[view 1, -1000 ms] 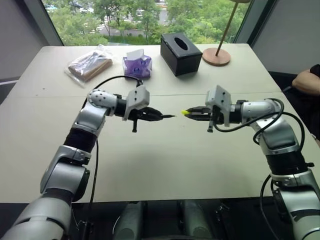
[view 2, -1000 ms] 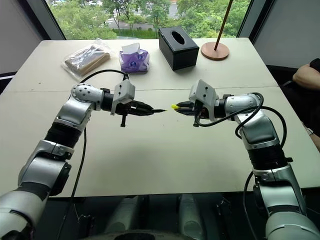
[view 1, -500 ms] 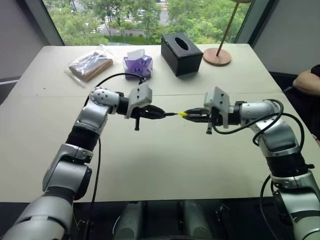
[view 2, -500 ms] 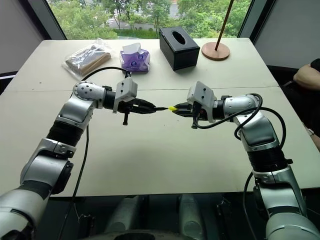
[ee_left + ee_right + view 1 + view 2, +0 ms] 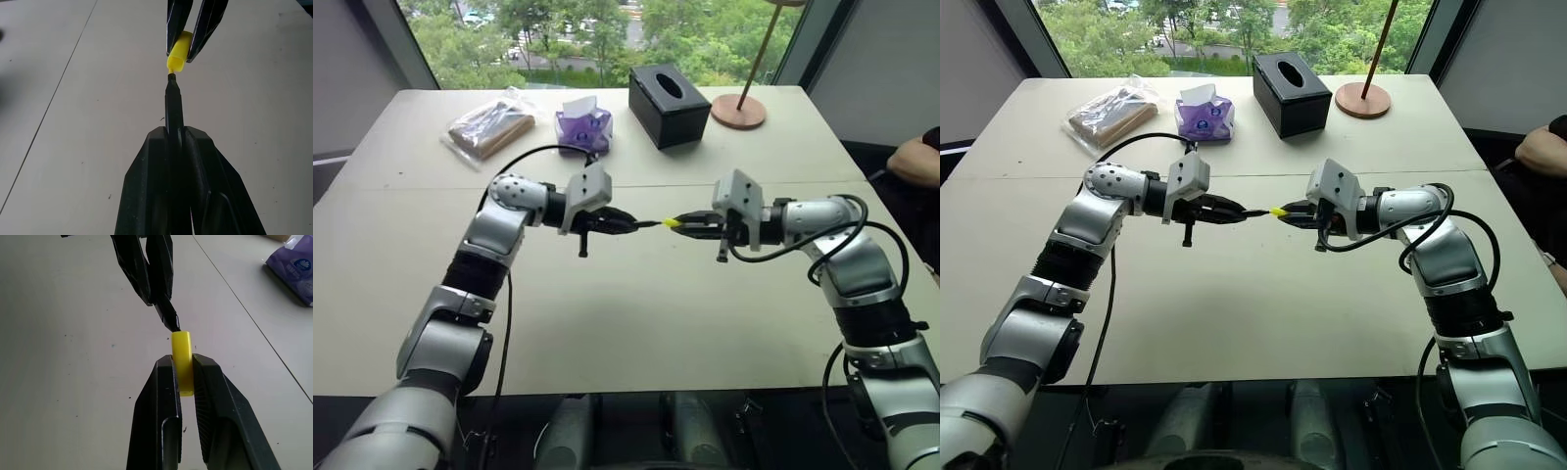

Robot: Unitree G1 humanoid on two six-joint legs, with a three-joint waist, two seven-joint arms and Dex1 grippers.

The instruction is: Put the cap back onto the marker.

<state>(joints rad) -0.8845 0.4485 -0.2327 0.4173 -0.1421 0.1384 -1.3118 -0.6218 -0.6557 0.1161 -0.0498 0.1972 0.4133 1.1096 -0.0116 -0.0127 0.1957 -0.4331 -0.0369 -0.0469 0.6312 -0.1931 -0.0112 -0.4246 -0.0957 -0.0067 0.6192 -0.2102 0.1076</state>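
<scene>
- Across the head camera's left eye view, a broad pale beige table [image 5: 636, 323] with a seam running side to side stands before a window full of green trees; at its far edge lie a clear plastic bag of brown goods [image 5: 489, 127], a purple tissue pack [image 5: 582, 127], a black box with an oval slot [image 5: 668, 104] and a round wooden lamp base [image 5: 737, 111]. A person's arm [image 5: 913, 159] shows at the right edge.
- Over the middle of the table both arms are raised, elbows out, their tools pointing toward each other. The left gripper [image 5: 628, 224] is clamped on the thin black marker [image 5: 649, 224], which juts toward the right gripper [image 5: 683, 223].
- Right eye view: the right gripper pinches the tiny bright yellow plastic cap [image 5: 1279, 211], its open end meeting the marker's tip above the tabletop.
- Left wrist view: the black fingers [image 5: 151, 186] close tightly around the marker's shaft, and its yellow-green tip just enters the cap's mouth.
- Right wrist view: the two fingers [image 5: 159, 401] squeeze the cap from both sides, with the marker's point touching its front opening; the purple pack sits far off.
</scene>
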